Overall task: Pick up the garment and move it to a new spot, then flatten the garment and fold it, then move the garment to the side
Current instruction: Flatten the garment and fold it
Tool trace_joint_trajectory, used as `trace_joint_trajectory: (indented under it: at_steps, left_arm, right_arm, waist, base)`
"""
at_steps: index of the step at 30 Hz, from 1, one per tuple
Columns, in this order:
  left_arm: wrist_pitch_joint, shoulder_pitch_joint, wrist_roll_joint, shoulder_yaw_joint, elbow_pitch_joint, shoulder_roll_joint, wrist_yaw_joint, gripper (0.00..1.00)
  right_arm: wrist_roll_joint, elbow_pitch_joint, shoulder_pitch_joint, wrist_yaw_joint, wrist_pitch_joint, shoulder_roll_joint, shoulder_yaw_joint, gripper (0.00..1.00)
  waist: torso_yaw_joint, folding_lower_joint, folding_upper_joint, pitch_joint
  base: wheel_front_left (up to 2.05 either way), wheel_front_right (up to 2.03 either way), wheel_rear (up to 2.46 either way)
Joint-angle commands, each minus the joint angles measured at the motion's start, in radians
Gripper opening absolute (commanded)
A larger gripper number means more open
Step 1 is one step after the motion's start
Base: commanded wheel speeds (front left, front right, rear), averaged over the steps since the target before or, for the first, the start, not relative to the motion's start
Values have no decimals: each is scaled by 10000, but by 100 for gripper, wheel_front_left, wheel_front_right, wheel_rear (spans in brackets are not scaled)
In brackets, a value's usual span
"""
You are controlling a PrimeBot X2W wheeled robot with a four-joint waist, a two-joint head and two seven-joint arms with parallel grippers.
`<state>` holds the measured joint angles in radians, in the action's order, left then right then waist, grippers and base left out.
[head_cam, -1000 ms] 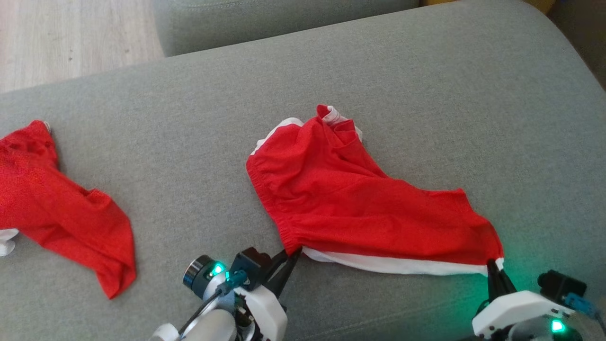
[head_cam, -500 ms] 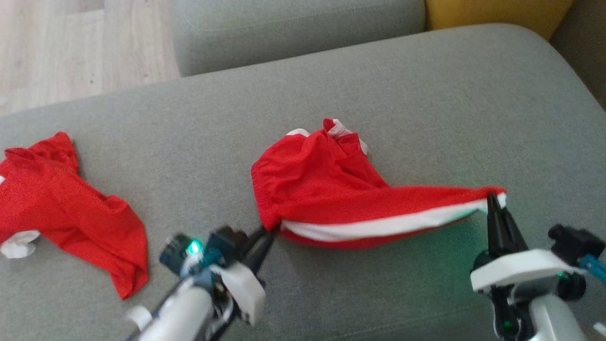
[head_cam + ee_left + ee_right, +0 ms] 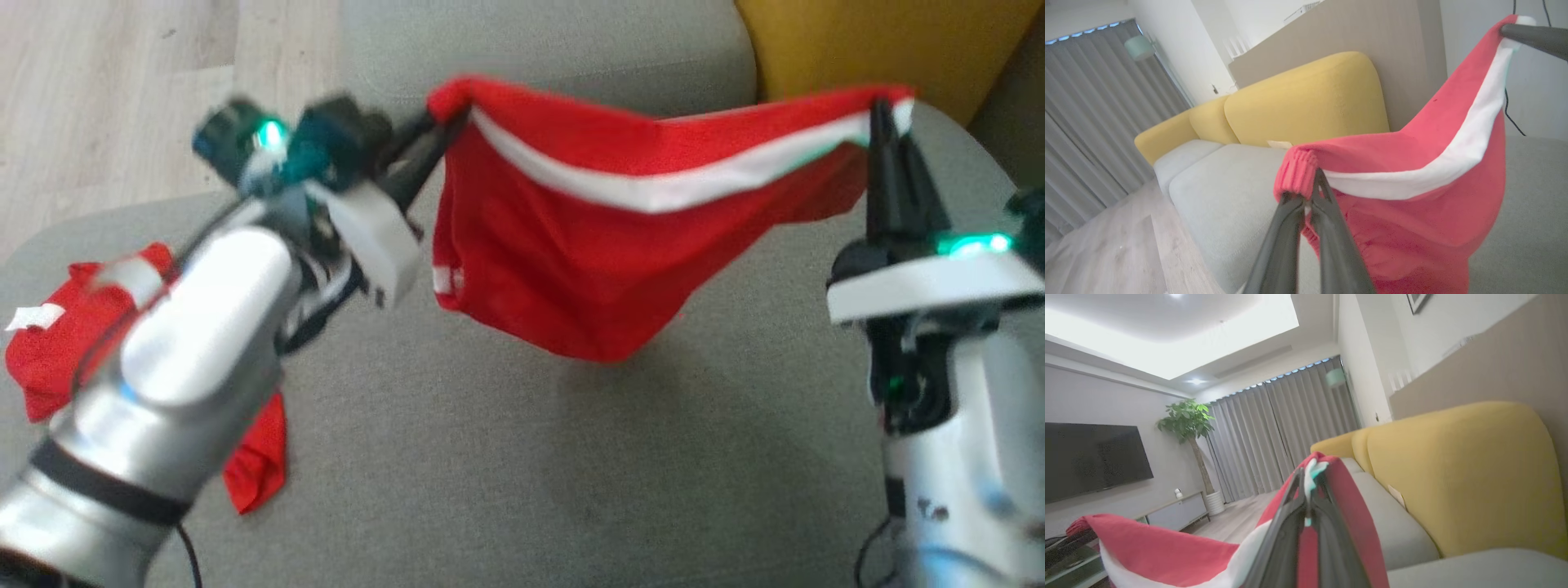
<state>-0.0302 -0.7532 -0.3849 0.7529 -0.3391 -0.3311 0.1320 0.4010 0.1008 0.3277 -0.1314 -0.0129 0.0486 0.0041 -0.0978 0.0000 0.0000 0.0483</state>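
So the pick-up looks done: the garment (image 3: 588,269) hangs clear above the sofa (image 3: 490,457), strung by its white-banded edge between two claws. The left gripper (image 3: 449,118) is clamped on one corner and the right gripper (image 3: 882,110) is pinched tight on the other. I'd say it's mid-carry, with setting down, flattening, folding and moving aside all left to do.

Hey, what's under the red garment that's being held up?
Bare grey cushion lies below the garment, which seems to hang clear of it. The strip of cushion behind the hanging cloth is hidden.
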Motion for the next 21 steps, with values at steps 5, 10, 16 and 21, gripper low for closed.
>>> trace_joint_trajectory:
  at_steps: [5,10,16,21]
  left_arm:
    - [352,-2195,-755,55,122,-574,-14,0]
    - [475,-3180,-1350,536,-104,-780,-14,0]
    - [573,-3874,-2210,1141,-334,-942,-14,0]
    - [350,-3851,-2584,963,-536,-970,-73,0]
  right_arm:
    - [-234,-588,1469,7,90,55,98,0]
    - [-429,-841,1661,7,227,25,-140,0]
    - [-543,-525,1252,7,408,19,-139,0]
    - [-502,-643,1114,7,407,18,-116,0]
  waist:
    - [69,0,0,281]
    - [62,0,0,417]
    - [8,0,0,500]
    - [-19,0,0,418]
  base:
    - [0,0,0]
    - [0,0,0]
    - [0,0,0]
    - [0,0,0]
